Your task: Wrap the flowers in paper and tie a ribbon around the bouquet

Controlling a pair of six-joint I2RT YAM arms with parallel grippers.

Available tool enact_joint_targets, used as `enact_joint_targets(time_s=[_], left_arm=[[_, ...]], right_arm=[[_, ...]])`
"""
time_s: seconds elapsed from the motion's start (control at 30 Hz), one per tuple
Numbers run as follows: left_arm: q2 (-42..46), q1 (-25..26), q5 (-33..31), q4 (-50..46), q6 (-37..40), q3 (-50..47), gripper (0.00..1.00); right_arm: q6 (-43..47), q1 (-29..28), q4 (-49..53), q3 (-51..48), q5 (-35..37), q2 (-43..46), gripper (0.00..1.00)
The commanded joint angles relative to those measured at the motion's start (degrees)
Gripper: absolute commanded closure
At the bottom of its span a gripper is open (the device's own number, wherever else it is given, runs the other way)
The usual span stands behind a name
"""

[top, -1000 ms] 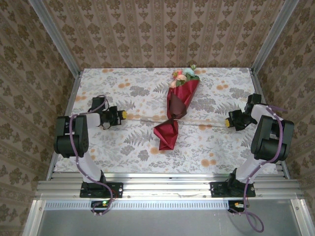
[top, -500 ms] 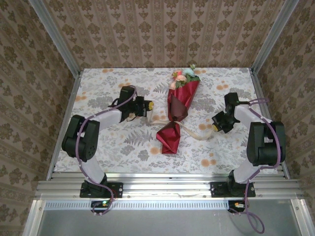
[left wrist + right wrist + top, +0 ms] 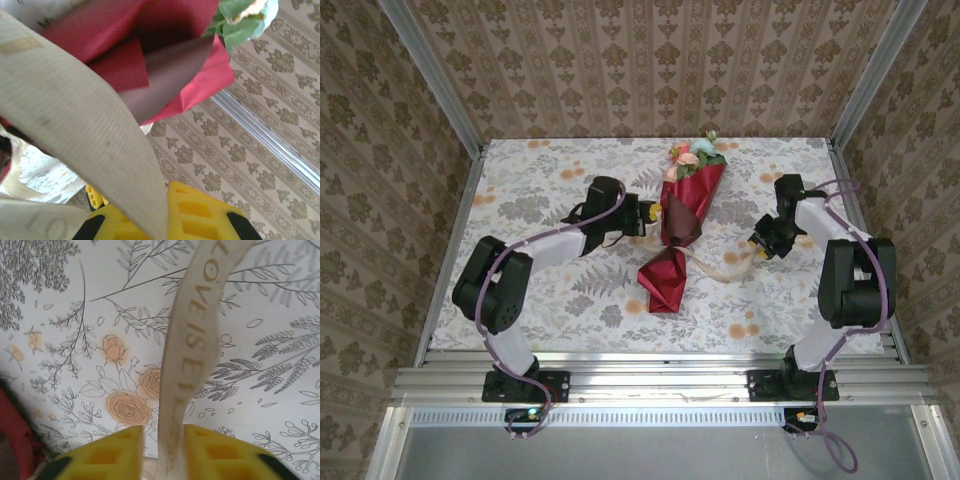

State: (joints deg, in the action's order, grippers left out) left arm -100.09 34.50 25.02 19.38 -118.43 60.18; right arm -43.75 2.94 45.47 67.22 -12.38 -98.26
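Patterned wallpaper (image 3: pixel 650 60) encloses a desk (image 3: pixel 520 290) covered in a floral cloth. From above, the bouquet (image 3: pixel 692 195) lies midway between the left and right edges, towards the far edge. It is a bright red paper (image 3: pixel 660 280) cone with dark maroon folds, and its pinched tail points to the near edge. The pink, red and pale blue flowers (image 3: pixel 692 153) spill from the wide far end. The pale beige ribbon (image 3: pixel 720 268) trails slack from the cone's waist towards the right edge. The left gripper (image 3: pixel 653 213) sits just beside the cone's left flank. The right gripper (image 3: pixel 760 249) hangs over the ribbon's right end.

At the left wrist, the left gripper (image 3: pixel 157 220) has its yellow fingers pressed together on the ribbon (image 3: pixel 90 115), a broad ribbed strip rising towards the red paper (image 3: pixel 175 60). The flowers (image 3: pixel 240 17) show green leaves at the top.

At the right wrist, the right gripper (image 3: pixel 163 450) is spread. The ribbon (image 3: pixel 192 340), printed with gold letters, runs loose between its fingers above the tablecloth (image 3: pixel 60 315).
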Motion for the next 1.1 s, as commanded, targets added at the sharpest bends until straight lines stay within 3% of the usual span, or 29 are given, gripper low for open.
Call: enact_joint_targets(time_s=[0.0, 0.1, 0.2, 0.3, 0.47, 0.63, 0.87, 0.93, 1.0, 1.03, 1.07], left_arm=[[2.9, 0.6, -1.2, 3.9, -5.9, 0.5, 1.00], [3.6, 0.8, -0.9, 4.2, -6.0, 1.0, 1.00], [4.5, 1.0, -0.9, 4.3, -6.3, 0.7, 1.00], [5.2, 1.0, -0.8, 4.8, -6.6, -0.2, 1.00], [5.9, 1.0, -0.8, 6.1, -7.1, -1.1, 1.00], [6.6, 1.2, -0.1, 6.4, -6.3, -0.6, 1.00], [7.8, 1.9, 0.4, 5.6, -4.5, -0.8, 1.00], [8.2, 2.4, 0.3, 4.9, -4.0, -0.7, 1.00], [8.5, 3.0, 0.2, 4.5, -3.6, -0.8, 1.00], [8.6, 3.2, 0.1, 4.4, -3.7, -0.9, 1.00], [8.7, 3.5, 0.1, 4.5, -3.7, -1.2, 1.00]], right_arm=[[5.8, 0.0, 6.9, 3.3, 3.1, -0.4, 0.60], [7.1, 2.1, 8.8, 5.3, 7.9, 1.8, 0.48], [7.6, 6.5, 9.9, 7.3, 9.8, 2.3, 0.43], [7.8, 11.9, 8.9, 9.4, 8.8, 0.8, 0.43], [9.2, 16.9, 9.8, 18.4, 10.7, -9.0, 0.42], [8.4, 17.8, 12.3, 26.6, 11.6, -19.0, 0.43], [3.7, 17.7, 10.8, 24.0, 14.4, -21.7, 0.44], [3.0, 17.7, 9.6, 23.1, 14.0, -22.5, 0.47], [2.7, 17.8, 9.3, 23.8, 12.8, -24.5, 0.58], [2.5, 17.8, 9.1, 24.3, 12.4, -25.3, 0.70], [2.2, 17.7, 8.6, 24.5, 11.8, -25.7, 0.92]])
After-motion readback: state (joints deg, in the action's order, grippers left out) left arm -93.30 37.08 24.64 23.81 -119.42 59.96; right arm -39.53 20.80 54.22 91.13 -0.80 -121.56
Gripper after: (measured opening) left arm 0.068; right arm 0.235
